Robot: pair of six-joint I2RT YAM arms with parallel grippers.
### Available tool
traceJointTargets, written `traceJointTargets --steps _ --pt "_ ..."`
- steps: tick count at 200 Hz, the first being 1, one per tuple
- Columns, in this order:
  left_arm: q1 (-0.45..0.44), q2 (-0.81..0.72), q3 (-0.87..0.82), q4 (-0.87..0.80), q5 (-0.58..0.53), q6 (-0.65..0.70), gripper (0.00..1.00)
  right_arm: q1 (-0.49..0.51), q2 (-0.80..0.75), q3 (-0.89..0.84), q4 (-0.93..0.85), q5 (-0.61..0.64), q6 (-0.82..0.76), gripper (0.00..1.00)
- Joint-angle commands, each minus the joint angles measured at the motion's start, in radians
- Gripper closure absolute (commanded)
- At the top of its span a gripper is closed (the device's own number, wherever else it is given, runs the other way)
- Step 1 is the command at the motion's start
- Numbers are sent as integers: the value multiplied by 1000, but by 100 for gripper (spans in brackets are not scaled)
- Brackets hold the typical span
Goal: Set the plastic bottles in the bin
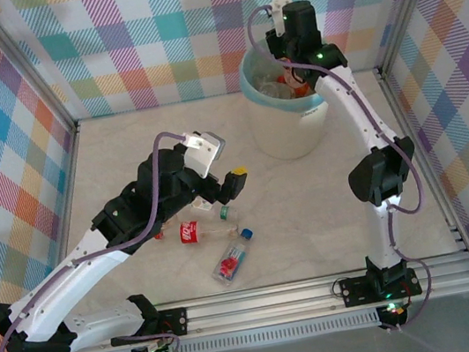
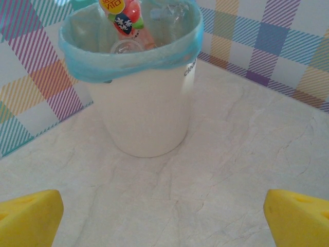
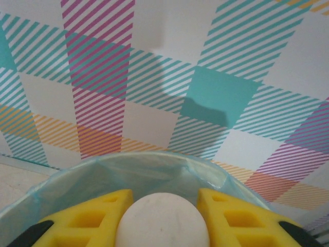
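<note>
Right tool (image 3: 163,194): opening around the pale round end of a bottle (image 3: 162,224), directly above the bin (image 1: 286,136), so the drop is straight down. Left tool (image 2: 164,216): wide open, empty, nearer the cola bottle (image 1: 200,230), which lies left-right on the counter (image 1: 328,206).

Pale marbled table (image 1: 123,149) enclosed by plaid walls (image 1: 151,46)

**A robot test cell, lab-style**

A left arm (image 1: 79,263) and a right arm (image 1: 354,112), both with exposed cabling, are bolted to an aluminium rail (image 1: 272,299) at the near edge of a marble-patterned counter (image 1: 123,149). Metal frame posts (image 1: 22,71) box the counter in. Printed plaid panels (image 1: 151,46) form its walls, making a purpose-built enclosure.
</note>
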Motion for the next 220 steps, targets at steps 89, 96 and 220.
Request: traceJointTargets --steps 89,96,220 --pt "-1 -1 17 12 0 -25 0 2 -51 -151 -143 -170 149 50" --pt "-1 2 20 11 3 -25 0 3 -52 -137 -151 -181 150 48" --pt "-1 -7 24 9 -15 -33 0 1 -156 -43 -236 -284 252 32"
